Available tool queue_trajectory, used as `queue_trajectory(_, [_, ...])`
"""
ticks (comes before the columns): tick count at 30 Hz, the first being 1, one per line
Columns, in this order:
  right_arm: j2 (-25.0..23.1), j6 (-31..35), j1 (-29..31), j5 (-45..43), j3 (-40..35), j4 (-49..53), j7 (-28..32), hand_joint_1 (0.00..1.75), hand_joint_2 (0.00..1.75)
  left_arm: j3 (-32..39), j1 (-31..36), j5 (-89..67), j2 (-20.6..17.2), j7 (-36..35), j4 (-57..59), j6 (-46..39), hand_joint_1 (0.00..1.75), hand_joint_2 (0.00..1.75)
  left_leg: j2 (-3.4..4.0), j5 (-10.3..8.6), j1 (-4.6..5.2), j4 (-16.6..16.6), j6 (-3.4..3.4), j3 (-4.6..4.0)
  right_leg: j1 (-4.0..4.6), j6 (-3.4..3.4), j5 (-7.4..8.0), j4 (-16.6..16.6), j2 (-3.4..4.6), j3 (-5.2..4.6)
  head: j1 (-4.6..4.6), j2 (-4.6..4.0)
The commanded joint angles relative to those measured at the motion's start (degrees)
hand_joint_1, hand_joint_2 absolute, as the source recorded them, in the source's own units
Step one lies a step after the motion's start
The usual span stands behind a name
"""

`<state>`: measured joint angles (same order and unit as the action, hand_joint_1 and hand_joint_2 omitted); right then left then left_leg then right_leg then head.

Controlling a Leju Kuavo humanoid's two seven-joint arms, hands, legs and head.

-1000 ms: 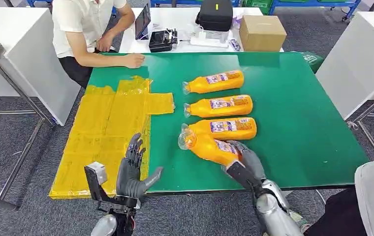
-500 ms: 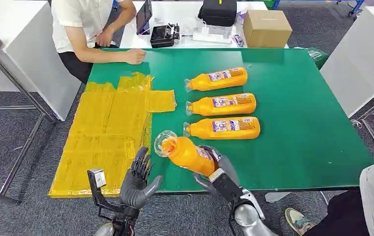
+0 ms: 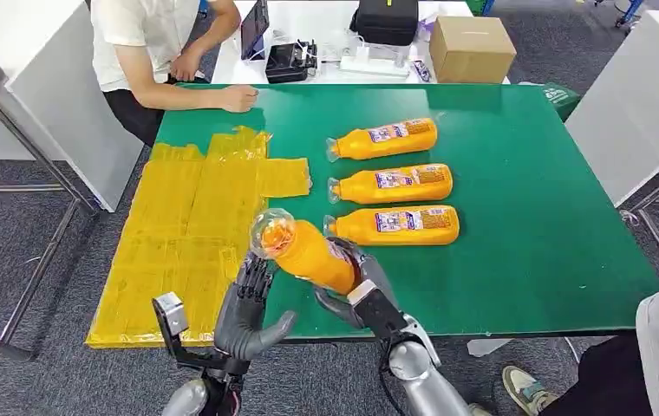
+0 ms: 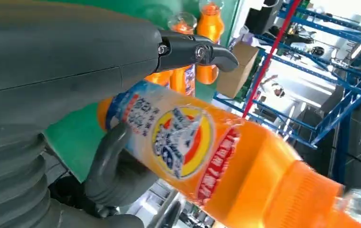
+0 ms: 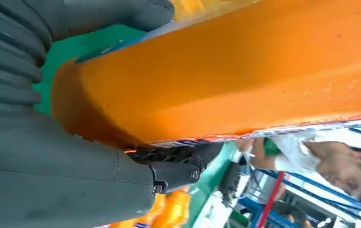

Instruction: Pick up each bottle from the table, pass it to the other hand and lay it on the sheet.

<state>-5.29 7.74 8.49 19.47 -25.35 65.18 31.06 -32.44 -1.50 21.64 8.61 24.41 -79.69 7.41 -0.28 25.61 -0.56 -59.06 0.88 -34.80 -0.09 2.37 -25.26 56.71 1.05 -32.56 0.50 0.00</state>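
Now we see our right hand (image 3: 362,290) gripping the orange plastic bottle with a clear cap (image 3: 302,251), lifted low in the frame's centre. Our left hand (image 3: 246,310) waits just beside it with fingers spread, holding nothing, at the yellow plastic sheet's (image 3: 179,234) edge.

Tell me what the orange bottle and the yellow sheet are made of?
The held bottle looks like opaque glossy plastic: its clear cap end shines and the orange body hides what is inside. The yellow sheet seems thin, shiny plastic film, since it lies wrinkled with pieces overlapping.
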Motion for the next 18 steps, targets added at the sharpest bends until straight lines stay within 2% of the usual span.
queue_trajectory(1, [-2.4,0.2,6.7,1.0,-4.8,-6.9,-0.4,1.73,1.75,0.7,3.2,2.4,0.4,-2.1,2.2,1.8,0.0,1.75,0.07,-0.03,0.03,0.1,-0.04,0.12,-0.01,-0.05,0.01,-0.1,-0.04,0.08,0.0,0.0])
queue_trajectory(3, [-3.0,0.5,6.7,0.8,-4.8,-8.3,-1.2,1.75,1.75,0.4,2.7,2.3,0.0,-2.1,0.6,2.2,0.0,1.75,0.04,-0.02,0.0,0.0,-0.03,0.04,0.01,-0.03,0.0,0.0,-0.03,0.02,0.0,0.0])
queue_trajectory(5, [-3.1,3.7,7.2,3.7,-5.7,-9.1,-1.6,1.75,1.75,0.0,2.1,1.8,-0.3,-3.1,0.2,1.8,0.0,1.75,0.09,-0.02,0.02,0.0,-0.02,-0.01,-0.01,-0.03,0.02,0.0,0.0,-0.03,0.0,0.0])
queue_trajectory(8, [-3.3,5.9,7.6,6.9,-8.0,-8.7,-2.0,1.75,1.75,2.7,1.4,4.4,1.7,-5.7,2.3,-2.6,0.0,1.75,0.1,-0.02,0.02,0.0,-0.02,-0.07,-0.01,-0.02,0.03,0.0,0.01,-0.1,0.0,0.0])
queue_trajectory(11, [-2.6,8.2,6.4,9.6,-10.7,-6.6,-4.0,1.75,1.75,3.3,1.4,4.8,1.5,-4.0,-0.7,-7.7,0.0,1.75,0.12,-0.01,0.02,0.1,-0.03,-0.04,0.0,-0.03,0.03,0.0,0.0,-0.06,0.0,0.0])
queue_trajectory(18, [-3.2,7.3,7.4,8.4,-11.9,-9.7,-4.9,1.73,1.75,1.8,2.5,3.4,0.9,-3.4,-2.7,-9.4,0.0,1.75,0.01,-0.03,0.03,0.1,-0.04,-0.06,-0.01,-0.04,0.0,0.0,-0.13,-0.08,0.0,0.0])
